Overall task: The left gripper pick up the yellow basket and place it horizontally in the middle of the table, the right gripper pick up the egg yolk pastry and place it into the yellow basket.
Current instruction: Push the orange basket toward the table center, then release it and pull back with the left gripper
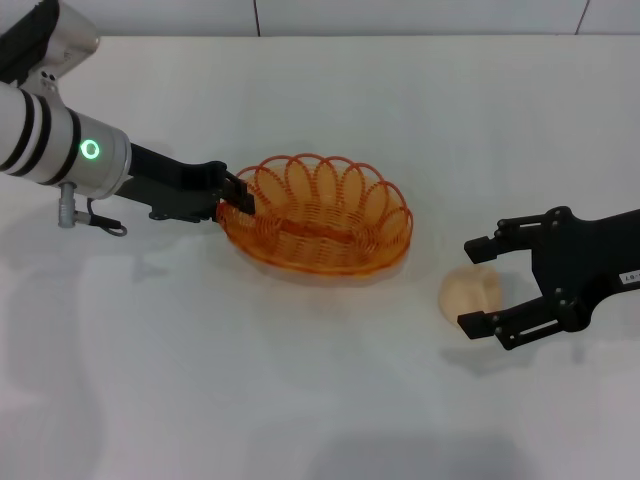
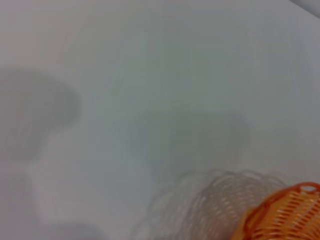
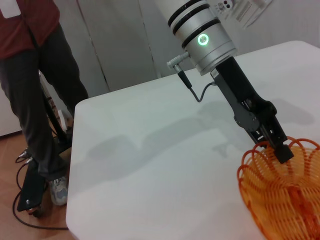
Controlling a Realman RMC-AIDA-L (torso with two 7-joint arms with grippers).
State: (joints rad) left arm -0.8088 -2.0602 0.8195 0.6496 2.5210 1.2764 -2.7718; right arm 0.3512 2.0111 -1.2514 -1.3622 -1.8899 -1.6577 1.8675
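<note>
Left gripper [image 1: 238, 200] pinches the yellow basket [image 1: 320, 215] rim, basket centre-frame, long axis across. Right gripper [image 1: 478, 283], fingers spread, hovers above the egg yolk pastry [image 1: 470, 292] at lower right, basket up-left of it.

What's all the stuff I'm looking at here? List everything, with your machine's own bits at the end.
yellow basket: one, orange-yellow wire, middle of the table, held at its left rim.
egg yolk pastry: one, pale beige, on the table right of the basket.
table: one, white, under everything.
person: one, red top and dark trousers, standing beside the table.
left gripper: one, black, shut on the basket's rim.
right gripper: one, black, open above the pastry, not closed on it.
</note>
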